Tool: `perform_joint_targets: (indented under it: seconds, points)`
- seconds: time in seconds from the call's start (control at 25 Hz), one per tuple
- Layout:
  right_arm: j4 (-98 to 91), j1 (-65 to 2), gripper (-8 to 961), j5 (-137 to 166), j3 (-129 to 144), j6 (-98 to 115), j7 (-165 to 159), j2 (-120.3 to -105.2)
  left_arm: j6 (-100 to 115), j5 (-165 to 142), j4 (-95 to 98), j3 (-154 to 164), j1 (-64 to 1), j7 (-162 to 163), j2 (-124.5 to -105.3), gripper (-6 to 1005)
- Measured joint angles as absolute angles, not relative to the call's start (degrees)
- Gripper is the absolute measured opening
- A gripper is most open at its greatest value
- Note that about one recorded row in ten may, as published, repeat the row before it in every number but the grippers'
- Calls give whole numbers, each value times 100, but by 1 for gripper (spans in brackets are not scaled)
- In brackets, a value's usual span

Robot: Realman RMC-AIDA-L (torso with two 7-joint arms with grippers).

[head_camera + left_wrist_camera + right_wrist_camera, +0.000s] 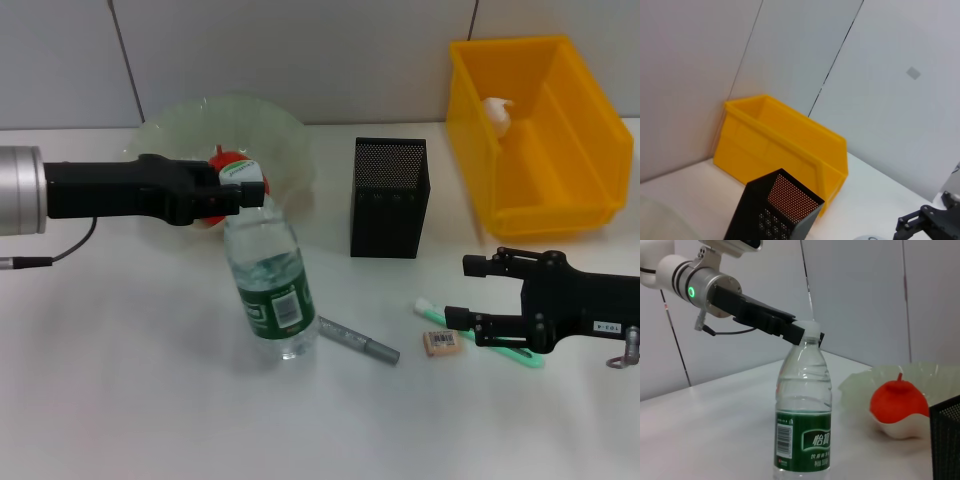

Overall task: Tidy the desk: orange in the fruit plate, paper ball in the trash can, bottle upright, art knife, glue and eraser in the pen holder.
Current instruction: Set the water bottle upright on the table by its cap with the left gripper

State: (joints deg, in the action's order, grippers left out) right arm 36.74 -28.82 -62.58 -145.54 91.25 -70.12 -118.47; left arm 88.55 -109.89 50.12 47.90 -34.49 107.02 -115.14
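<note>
Trash can (pixel 560 185), upper right, contains the paper ball (pixel 498 112); fruit plate (pixel 165 130), upper left, contains the orange (pixel 222 157); pen holder (pixel 390 200) stands centre. Left pincer (pixel 245 187) is closed on the cap of the upright bottle (pixel 270 285) — right pincer (pixel 462 292), lower right, is spread wide above the eraser (pixel 441 342) on the worktop (pixel 130 400), holding nothing.

Clear glossy plastic is seen in the bottle (pixel 270 290), translucent glass in the fruit plate (pixel 270 125), black metal mesh in the pen holder (pixel 390 197), smooth yellow plastic in the trash can (pixel 560 180).
</note>
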Motion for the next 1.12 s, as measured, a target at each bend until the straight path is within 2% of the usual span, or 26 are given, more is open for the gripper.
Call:
perform_joint_targets:
  seconds: [0.32,1.12]
  points:
    - [3653,-2857,763,-6237,-14512,9223,-6993,-11847,8843,-10645,5223,4739,-3106,9882,-11566,445]
    - [3603,-2848,762,-6250,-14511,9300,-6972,-11848,8852,-10502,5191,4044,-2705,8395,-11621,445]
